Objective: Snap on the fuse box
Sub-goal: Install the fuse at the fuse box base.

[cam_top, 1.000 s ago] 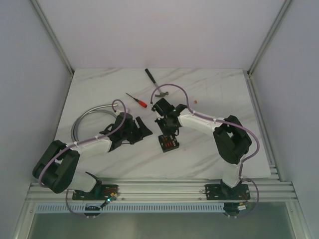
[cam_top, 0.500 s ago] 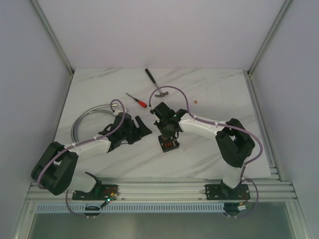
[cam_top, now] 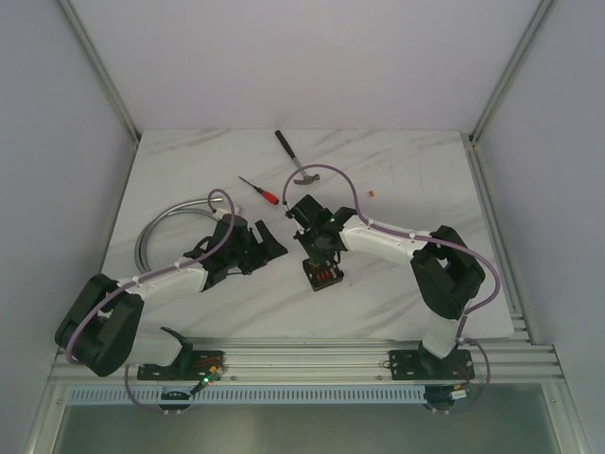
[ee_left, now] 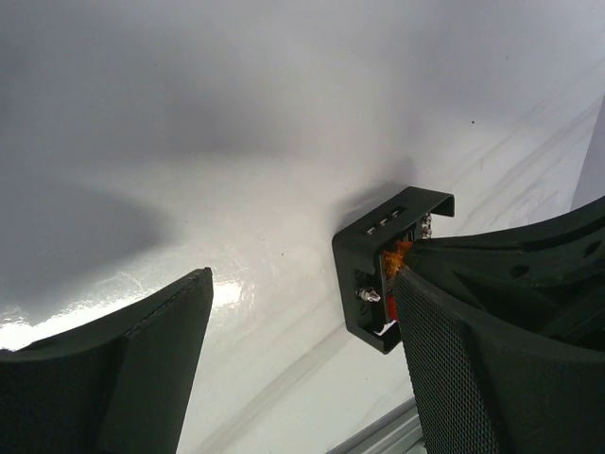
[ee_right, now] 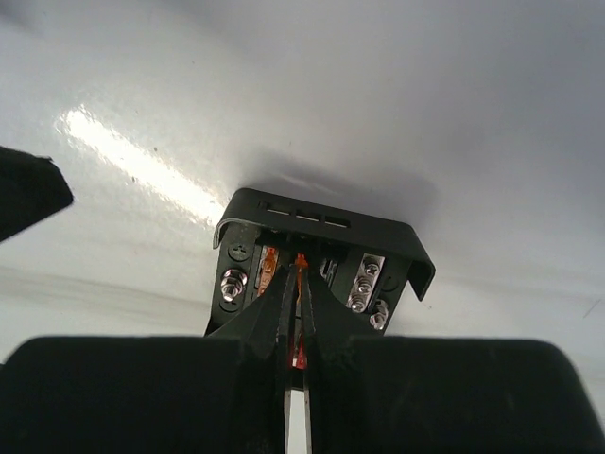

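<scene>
The fuse box (cam_top: 323,276) is a small black square box with red and orange fuses and silver screws on its face, lying mid-table. My right gripper (cam_top: 320,255) hangs right over it, pointing down. In the right wrist view the right gripper (ee_right: 301,270) is shut on a thin orange fuse (ee_right: 302,258), whose tip sits at a slot of the fuse box (ee_right: 321,214). My left gripper (cam_top: 271,244) stands open to the left of the box, apart from it. The left gripper (ee_left: 302,280) holds nothing, and the fuse box (ee_left: 378,248) shows beyond its right finger (ee_left: 454,369).
A red-handled screwdriver (cam_top: 260,190) and a hammer (cam_top: 296,160) lie behind the grippers. A grey metal hose (cam_top: 165,220) curves at the left. A tiny loose orange fuse (cam_top: 371,193) lies at the back right. An aluminium rail (cam_top: 302,357) runs along the near edge.
My right gripper has barely moved and stayed over the fuse box, still shut on the fuse. My left gripper has opened wider and stayed beside the box.
</scene>
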You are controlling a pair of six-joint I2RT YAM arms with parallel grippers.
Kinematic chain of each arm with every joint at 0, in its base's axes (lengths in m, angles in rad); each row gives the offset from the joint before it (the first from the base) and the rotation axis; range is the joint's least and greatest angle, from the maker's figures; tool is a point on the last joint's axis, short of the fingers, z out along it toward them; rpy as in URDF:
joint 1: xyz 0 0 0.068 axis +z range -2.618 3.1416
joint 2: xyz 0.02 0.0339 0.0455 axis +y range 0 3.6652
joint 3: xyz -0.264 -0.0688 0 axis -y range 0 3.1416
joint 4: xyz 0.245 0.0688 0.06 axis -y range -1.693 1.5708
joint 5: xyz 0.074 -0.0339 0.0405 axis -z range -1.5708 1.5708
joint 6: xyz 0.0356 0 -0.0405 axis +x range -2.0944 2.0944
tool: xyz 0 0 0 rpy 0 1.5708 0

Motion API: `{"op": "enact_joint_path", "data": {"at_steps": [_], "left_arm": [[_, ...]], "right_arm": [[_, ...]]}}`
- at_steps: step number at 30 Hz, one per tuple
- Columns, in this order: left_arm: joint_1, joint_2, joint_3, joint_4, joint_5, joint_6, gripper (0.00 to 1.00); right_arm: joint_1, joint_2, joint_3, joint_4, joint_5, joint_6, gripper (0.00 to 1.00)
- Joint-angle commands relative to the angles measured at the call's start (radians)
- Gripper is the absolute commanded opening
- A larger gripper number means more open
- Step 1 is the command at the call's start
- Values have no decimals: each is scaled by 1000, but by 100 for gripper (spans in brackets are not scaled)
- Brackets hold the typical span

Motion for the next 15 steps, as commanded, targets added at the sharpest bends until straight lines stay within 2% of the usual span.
{"op": "enact_joint_path", "data": {"at_steps": [1, 11, 15], "left_arm": [[6, -20, -6, -13, 15, 26, 86], [5, -12, -5, -13, 38, 46, 87], [4, -3, 2, -12, 45, 55, 88]], "right_arm": [[-2, 12, -3, -194, 3, -31, 10], [-3, -42, 59, -173, -53, 7, 27], [-8, -55, 60, -171, -76, 28, 28]]}}
